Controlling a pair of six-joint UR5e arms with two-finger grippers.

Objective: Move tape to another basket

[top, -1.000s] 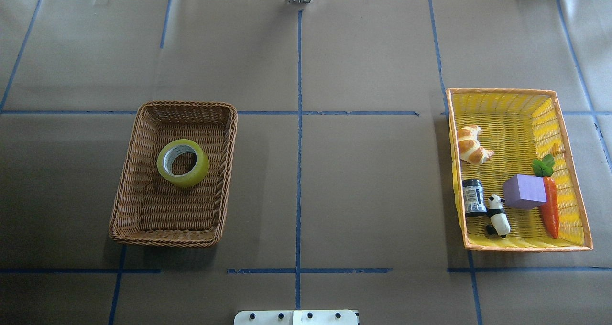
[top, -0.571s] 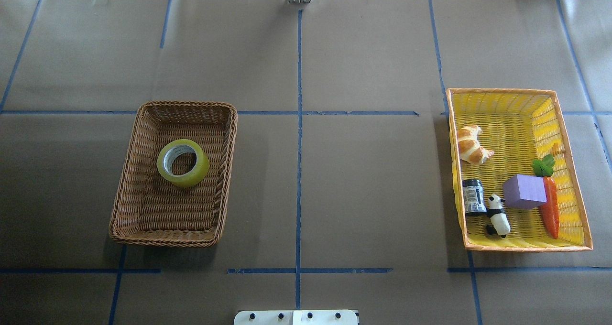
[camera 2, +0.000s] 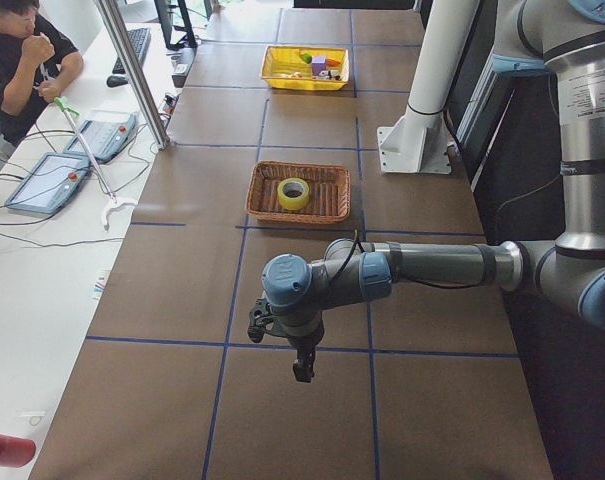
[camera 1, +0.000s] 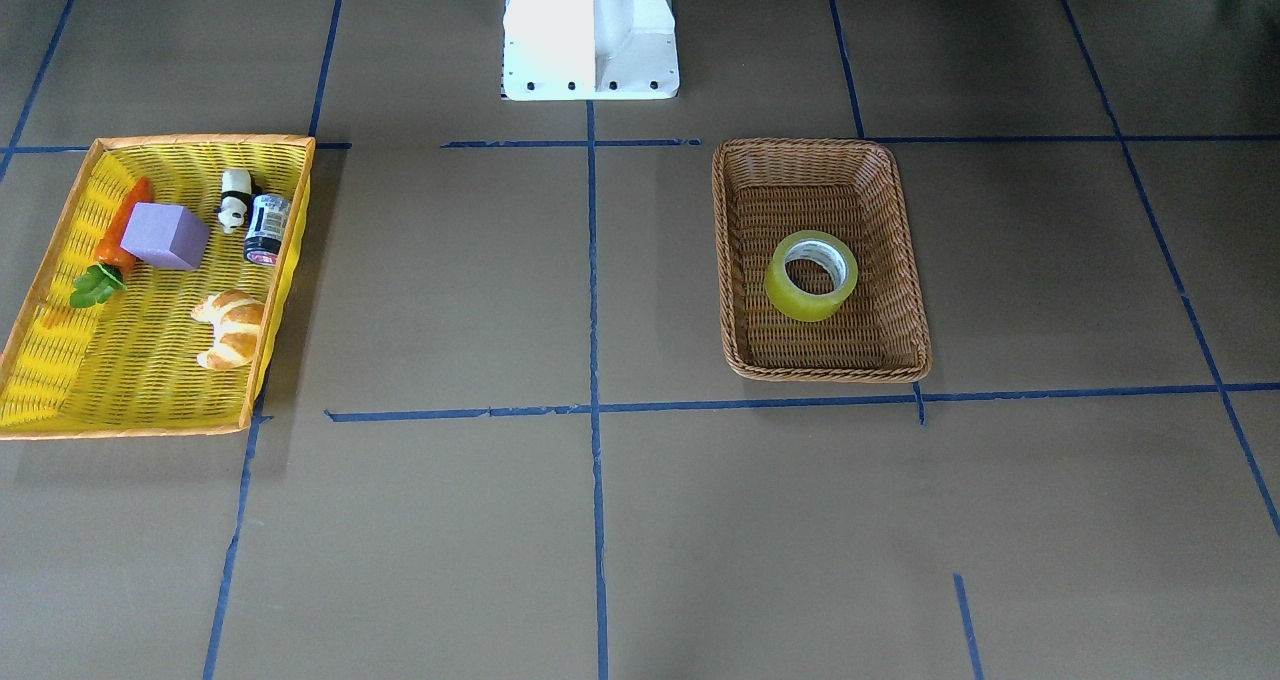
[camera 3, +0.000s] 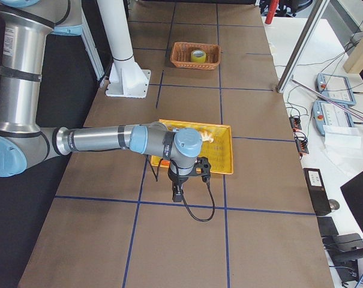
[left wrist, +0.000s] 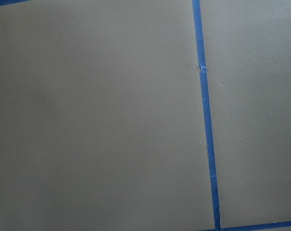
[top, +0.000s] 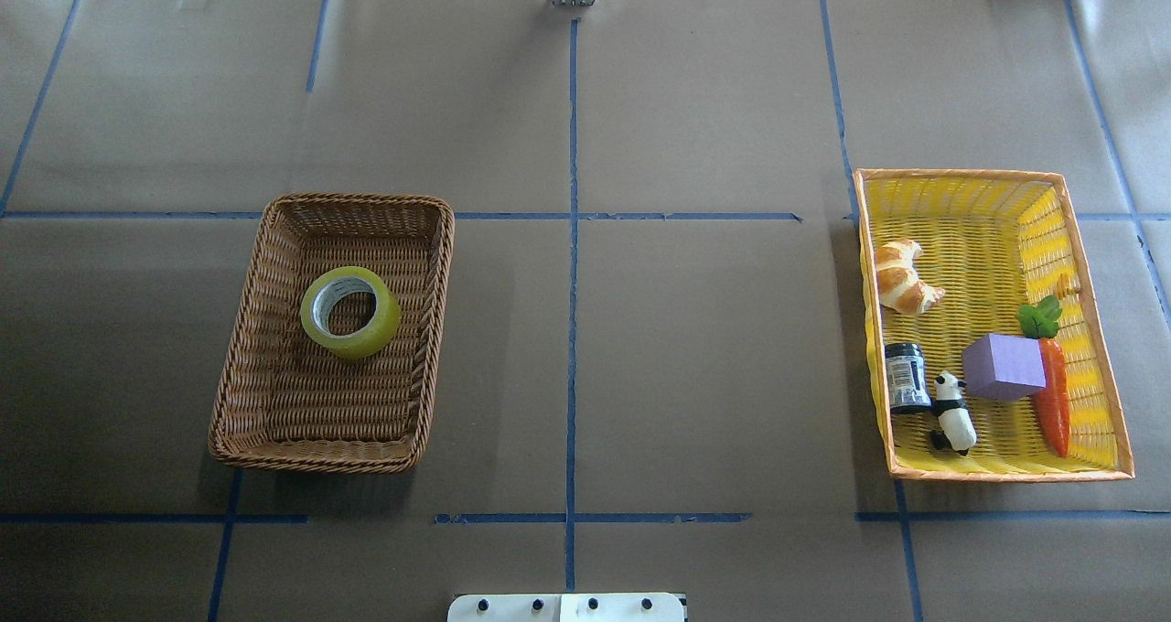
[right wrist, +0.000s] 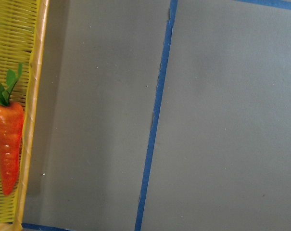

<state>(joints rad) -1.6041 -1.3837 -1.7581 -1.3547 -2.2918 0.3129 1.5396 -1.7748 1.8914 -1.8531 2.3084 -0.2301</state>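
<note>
The yellow-green tape (top: 385, 319) lies flat in the middle of the brown wicker basket (top: 437, 284) on the table's left half. Both also show in the front-facing view, the tape (camera 1: 789, 296) inside the basket (camera 1: 906, 260). My left gripper (camera 2: 304, 371) shows only in the exterior left view, low over bare table well short of the brown basket (camera 2: 262, 190); I cannot tell if it is open or shut. My right gripper (camera 3: 177, 195) shows only in the exterior right view, beside the yellow basket; I cannot tell its state either.
A yellow plastic-weave basket (top: 1100, 352) with an orange rim stands at the right, holding a croissant (top: 901, 277), a dark jar (top: 906, 377), a panda figure (top: 952, 412), a purple cube (top: 1003, 366) and a carrot (top: 1054, 398). The robot's white base (camera 1: 590, 30) stands at the middle of the table's edge.
</note>
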